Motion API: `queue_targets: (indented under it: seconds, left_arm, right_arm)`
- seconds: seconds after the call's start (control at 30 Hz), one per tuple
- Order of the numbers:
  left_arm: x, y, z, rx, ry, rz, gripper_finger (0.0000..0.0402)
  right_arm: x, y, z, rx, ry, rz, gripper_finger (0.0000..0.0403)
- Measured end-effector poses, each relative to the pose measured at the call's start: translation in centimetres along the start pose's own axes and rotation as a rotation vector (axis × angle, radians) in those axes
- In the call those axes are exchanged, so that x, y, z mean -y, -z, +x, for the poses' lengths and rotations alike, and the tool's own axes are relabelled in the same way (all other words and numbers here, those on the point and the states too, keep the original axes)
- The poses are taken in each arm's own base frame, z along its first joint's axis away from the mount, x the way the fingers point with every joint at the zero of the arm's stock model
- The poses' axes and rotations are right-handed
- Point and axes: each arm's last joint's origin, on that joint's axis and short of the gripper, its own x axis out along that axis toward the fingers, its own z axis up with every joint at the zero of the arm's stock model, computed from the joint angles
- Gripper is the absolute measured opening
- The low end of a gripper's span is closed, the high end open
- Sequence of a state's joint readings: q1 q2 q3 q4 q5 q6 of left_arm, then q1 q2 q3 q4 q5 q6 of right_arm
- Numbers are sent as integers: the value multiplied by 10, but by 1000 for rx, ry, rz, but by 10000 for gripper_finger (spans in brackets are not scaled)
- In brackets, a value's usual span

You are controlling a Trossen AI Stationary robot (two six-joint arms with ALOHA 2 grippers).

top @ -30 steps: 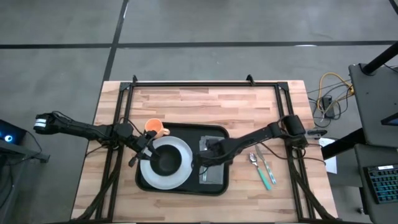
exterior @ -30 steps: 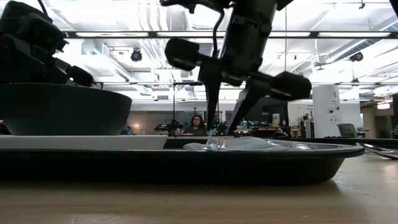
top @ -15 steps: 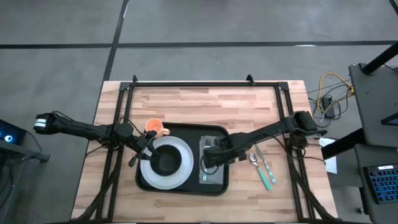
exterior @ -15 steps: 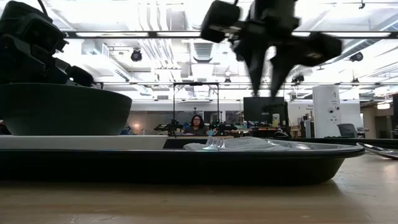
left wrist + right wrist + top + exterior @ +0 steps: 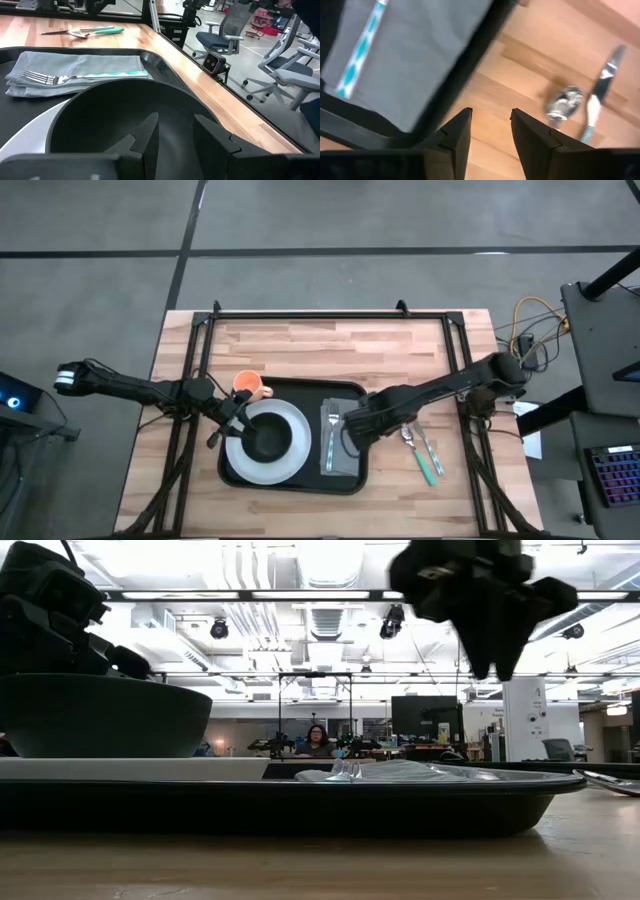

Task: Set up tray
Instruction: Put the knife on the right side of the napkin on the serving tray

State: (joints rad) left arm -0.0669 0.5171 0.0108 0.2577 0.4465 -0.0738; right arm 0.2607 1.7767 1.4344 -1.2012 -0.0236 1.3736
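The black tray [image 5: 310, 395] holds a white plate [image 5: 292, 460] with a black bowl [image 5: 268, 442] on it. To their right on the tray lies a grey napkin [image 5: 345, 448], and a teal-handled fork [image 5: 330, 442] lies flat on top of it. My left gripper [image 5: 235, 423] is open at the bowl's left rim, its fingers over the bowl [image 5: 125, 115]. My right gripper [image 5: 352, 428] is open and raised, fingers pointing down [image 5: 487, 665], above the tray's right rim [image 5: 465, 70]. It holds nothing. My left gripper stands low over the bowl's left rim, coming level from the table's left. Whether its fingers [image 5: 150, 137] touch the bowl, I cannot tell.
An orange cup [image 5: 250, 385] stands on the tray in its far left corner. A spoon [image 5: 408, 438] and a teal-handled knife [image 5: 432, 455] lie on the bare wood right of the tray. A person sits far behind the table [image 5: 318, 738].
My right gripper has risen from the fork on the napkin and moved toward the table's right edge, from over the napkin to over the tray's right rim. The fork stays lying on the napkin.
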Motion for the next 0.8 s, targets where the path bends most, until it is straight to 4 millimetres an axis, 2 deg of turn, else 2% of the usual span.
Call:
queue_targets:
  seconds: [0.2, 0.33, 0.53, 0.8]
  left_arm:
    - [0, 0, 0, 1, 0, 0, 99]
    - [0, 0, 0, 0, 0, 0, 99]
    - [0, 0, 0, 0, 0, 0, 99]
    - [0, 0, 0, 0, 0, 0, 99]
  right_arm:
    - [44, 13, -2, -1, 1, 10, 148]
    - [69, 25, 8, 3, -40, 30, 155]
    - [90, 46, 31, -10, -57, 15, 151]
    - [108, 65, 47, -43, -7, 10, 138]
